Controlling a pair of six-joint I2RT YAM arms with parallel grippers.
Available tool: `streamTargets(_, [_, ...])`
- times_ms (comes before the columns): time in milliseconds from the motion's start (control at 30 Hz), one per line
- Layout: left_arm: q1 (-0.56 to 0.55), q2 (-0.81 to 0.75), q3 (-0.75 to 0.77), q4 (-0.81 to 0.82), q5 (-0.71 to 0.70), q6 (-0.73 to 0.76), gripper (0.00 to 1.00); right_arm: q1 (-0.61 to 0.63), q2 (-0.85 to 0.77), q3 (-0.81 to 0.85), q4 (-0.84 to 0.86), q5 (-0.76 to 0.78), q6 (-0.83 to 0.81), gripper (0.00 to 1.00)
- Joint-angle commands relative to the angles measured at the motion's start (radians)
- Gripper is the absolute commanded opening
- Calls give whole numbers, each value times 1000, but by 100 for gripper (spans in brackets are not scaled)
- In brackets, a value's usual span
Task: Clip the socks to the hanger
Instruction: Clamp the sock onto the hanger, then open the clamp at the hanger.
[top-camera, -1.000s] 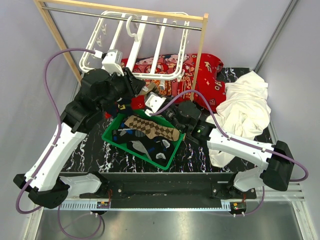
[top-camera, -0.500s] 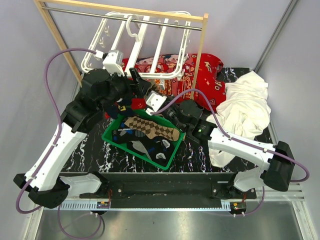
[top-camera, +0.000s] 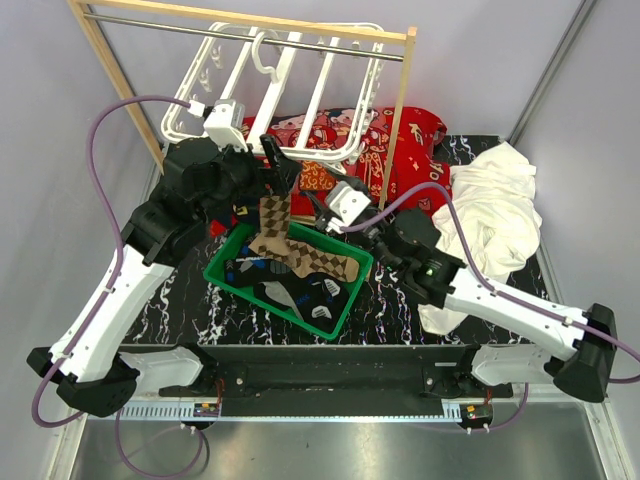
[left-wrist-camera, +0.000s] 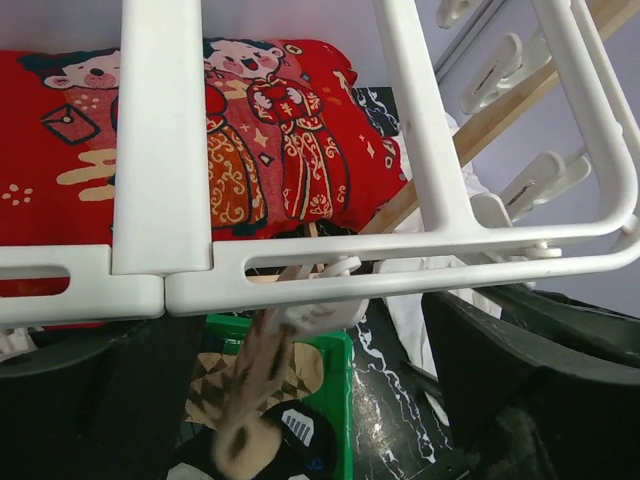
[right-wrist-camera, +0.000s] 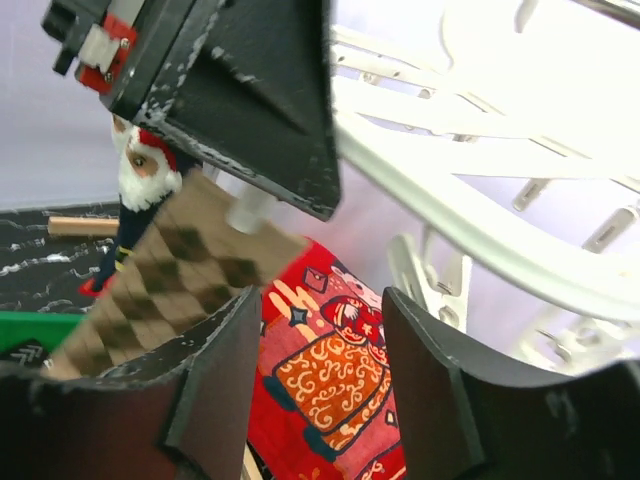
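Observation:
The white hanger (top-camera: 300, 85) hangs on the rod, and its front bar (left-wrist-camera: 400, 262) crosses the left wrist view. One of its clips (left-wrist-camera: 318, 312) grips a brown argyle sock (top-camera: 272, 224), which dangles over the green basket (top-camera: 345, 305). My left gripper (top-camera: 280, 168) is open at the front bar, its fingers (left-wrist-camera: 520, 380) either side of the clip and touching nothing. My right gripper (top-camera: 322, 212) is open and empty just right of the hanging sock (right-wrist-camera: 170, 270). More socks (top-camera: 300, 290) lie in the basket. A dark sock with a Santa face (right-wrist-camera: 142, 172) shows behind.
The wooden rack's right post (top-camera: 395, 120) stands just behind my right gripper. A red printed cloth (top-camera: 415, 150) lies under the hanger, and a big white cloth (top-camera: 495, 210) is heaped at the right. Other free clips (right-wrist-camera: 425, 285) dangle from the hanger.
Both grippers have opened. The brown argyle sock now hangs from the clip by itself. My right arm has pulled back to the right, away from the sock.

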Motion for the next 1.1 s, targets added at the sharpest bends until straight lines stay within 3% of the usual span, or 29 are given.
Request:
streamTargets(0, [2, -11, 31, 74, -58, 31, 94, -28, -78, -47, 17, 0, 91, 60])
streamTargets(433, [16, -20, 20, 80, -90, 57, 96, -168, -84, -90, 83, -147, 217, 69])
streamTargets(867, [26, -23, 25, 82, -88, 64, 98, -208, 2, -20, 118, -345, 271, 72])
streamTargets(1067, [29, -23, 28, 82, -88, 74, 98, -208, 35, 11, 152, -363, 291, 71])
